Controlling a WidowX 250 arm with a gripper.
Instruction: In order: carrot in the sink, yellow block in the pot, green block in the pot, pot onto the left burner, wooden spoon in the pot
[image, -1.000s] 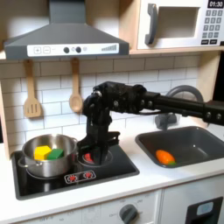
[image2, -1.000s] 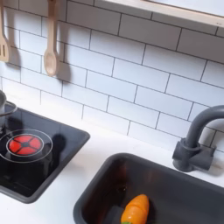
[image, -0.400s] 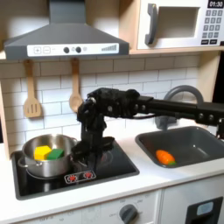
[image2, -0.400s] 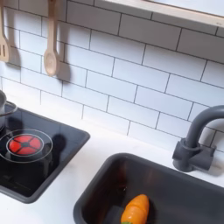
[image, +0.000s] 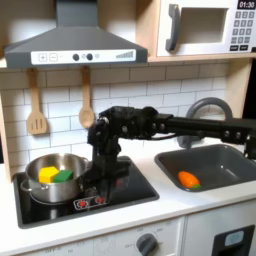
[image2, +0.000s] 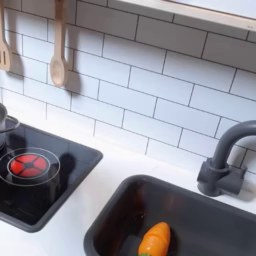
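Small stubby orange toy carrot with green end (image: 188, 180): lying in the dark grey rectangular sink (image: 222, 152), seen in both exterior views.

Shiny round stainless-steel pot (image: 52, 176): standing on the burner at the first exterior view's left of the black stovetop (image: 130, 190). Inside, the small bright yellow block (image: 46, 174) with the small bright green block (image: 63, 175) just beside it.

Light-brown wooden spoon with oval bowl (image: 86, 113): hanging upright on the white tiled wall (image2: 150, 90), near a slotted wooden spatula (image: 37, 120).

Black robot hand (image: 92, 178): pointing down over the stovetop, just beside the pot's rim; whether its fingers are spread or pressed together, I cannot tell.

White worktop (image2: 100, 190): carries stovetop and sink.
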